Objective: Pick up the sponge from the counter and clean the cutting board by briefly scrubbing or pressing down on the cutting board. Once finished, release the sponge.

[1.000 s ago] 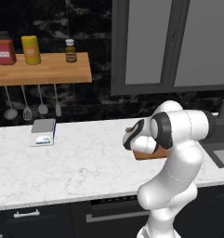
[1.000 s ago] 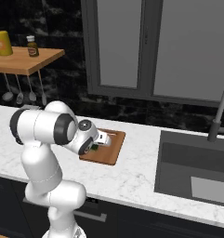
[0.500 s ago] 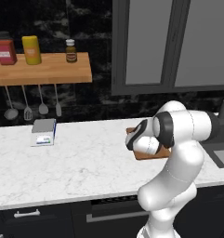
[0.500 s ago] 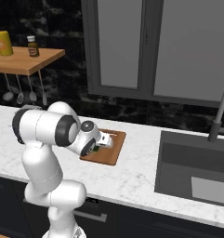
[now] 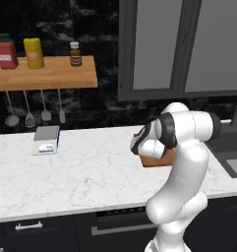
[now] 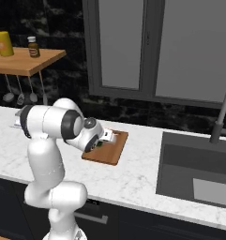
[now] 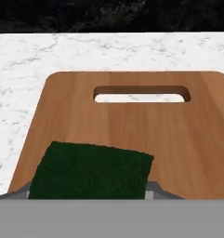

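The sponge (image 7: 91,169), dark scouring side up, is held clamped in the hand (image 6: 106,137) over the near part of the cutting board (image 7: 132,125) on the white surface (image 5: 80,172). The scrubbing step is judged under way; pressing down comes next, then release. Since the earlier frames, the arm has risen slightly.

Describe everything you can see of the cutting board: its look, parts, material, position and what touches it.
The cutting board is a flat rectangular slab of what looks like reddish-brown wood with lengthwise grain and rounded corners. A long slot-shaped handle hole near its far edge shows the white marble counter through it. It lies flat on the counter, left of the sink. The sponge, dark green side facing the hand camera, sits over its near left part, between the gripper's fingertips.
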You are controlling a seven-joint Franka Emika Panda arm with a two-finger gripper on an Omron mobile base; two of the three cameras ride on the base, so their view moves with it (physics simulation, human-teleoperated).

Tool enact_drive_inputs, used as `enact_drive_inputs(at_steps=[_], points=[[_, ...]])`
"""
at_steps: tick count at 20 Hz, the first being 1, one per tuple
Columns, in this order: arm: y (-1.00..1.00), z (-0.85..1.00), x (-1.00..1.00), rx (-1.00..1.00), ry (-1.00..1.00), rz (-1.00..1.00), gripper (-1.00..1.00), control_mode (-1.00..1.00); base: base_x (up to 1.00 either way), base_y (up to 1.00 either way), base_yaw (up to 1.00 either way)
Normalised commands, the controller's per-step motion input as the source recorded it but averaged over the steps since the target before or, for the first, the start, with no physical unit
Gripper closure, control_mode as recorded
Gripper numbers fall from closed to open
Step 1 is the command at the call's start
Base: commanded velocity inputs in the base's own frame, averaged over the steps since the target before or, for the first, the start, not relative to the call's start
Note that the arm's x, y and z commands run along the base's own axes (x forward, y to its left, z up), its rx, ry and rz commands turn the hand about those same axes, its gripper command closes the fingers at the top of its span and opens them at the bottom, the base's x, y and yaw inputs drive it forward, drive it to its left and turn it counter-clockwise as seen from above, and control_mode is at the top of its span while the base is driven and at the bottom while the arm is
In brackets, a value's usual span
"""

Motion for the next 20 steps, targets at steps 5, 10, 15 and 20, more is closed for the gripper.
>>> enact_drive_inputs(at_steps=[5, 10, 15, 20], points=[[-0.30, -0.52, 0.47, 0.00, -0.18, -0.04, 1.00, -1.00, 0.00, 0.00, 0.00], [-0.54, -0.50, 0.41, 0.00, -0.21, 0.00, 1.00, -1.00, 0.00, 0.00, 0.00], [-0.66, -0.37, 0.42, 0.00, -0.19, 0.00, 1.00, -1.00, 0.00, 0.00, 0.00], [-0.81, -0.07, 0.09, 0.01, 0.02, 0.04, 1.00, -1.00, 0.00, 0.00, 0.00]])
